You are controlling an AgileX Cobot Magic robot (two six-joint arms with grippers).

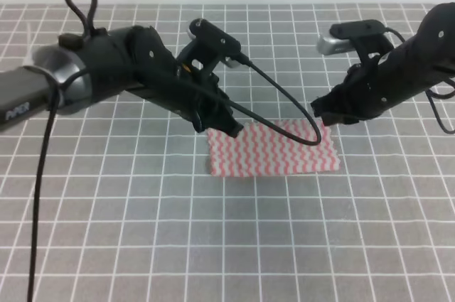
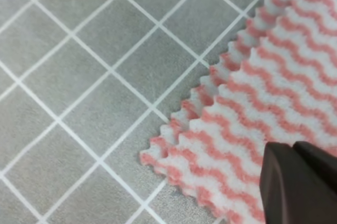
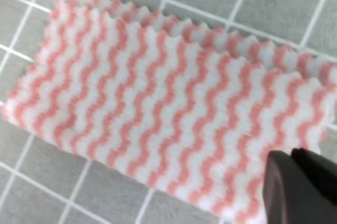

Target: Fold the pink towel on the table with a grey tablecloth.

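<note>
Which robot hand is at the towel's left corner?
The left gripper, the one with the black cable looping off it. It sits at the pink towel's far-left corner, while the right gripper is over at the far-right corner.

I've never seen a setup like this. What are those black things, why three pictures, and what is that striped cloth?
The black things are two robot arms, seen from above in the wide picture. The other two pictures come from small cameras mounted at each arm's wrist, looking down past its fingers. The left gripper and right gripper sit over opposite far corners of the pink towel, which lies already doubled over, its layered jagged edges showing in the close-ups, on the grey tablecloth with white grid lines. Whether either gripper actually pinches the cloth cannot be told from these views.
</note>
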